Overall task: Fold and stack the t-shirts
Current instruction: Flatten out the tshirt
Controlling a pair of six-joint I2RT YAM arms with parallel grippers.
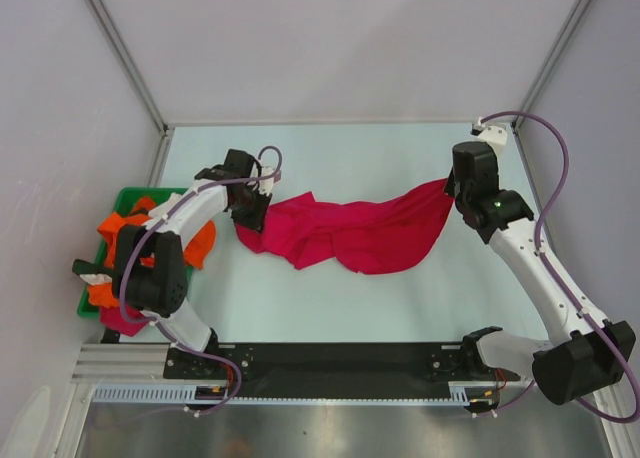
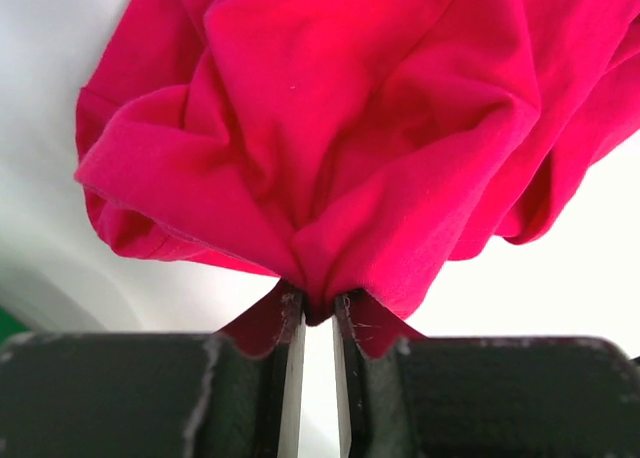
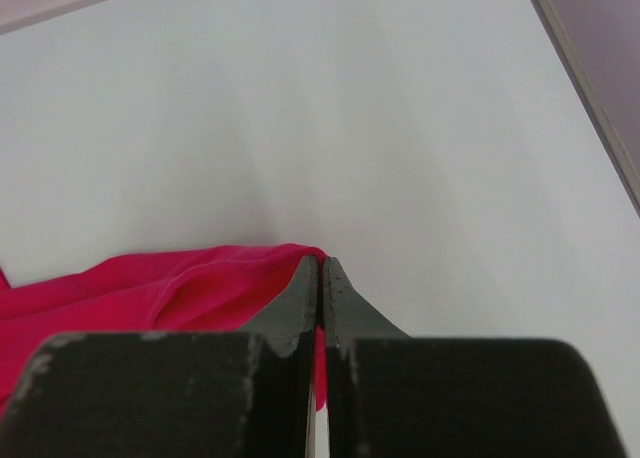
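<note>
Right end effector (image 3: 320, 270) pinches crimson t-shirt (image 3: 150, 293) edge.

We list: crimson t-shirt (image 1: 350, 233), soft matt cloth, heavily creased; orange t-shirts (image 1: 202, 243), the same matt cloth; tray (image 1: 122, 194), green plastic with a slight sheen; table (image 1: 330, 163), smooth pale surface, faintly glossy; left gripper (image 2: 318, 303), fingers (image 2: 130, 398) matt black, scuffed pale along their edges; arm shells (image 1: 540, 268), smooth white plastic; base rail (image 1: 120, 363), ribbed bare metal.
</note>
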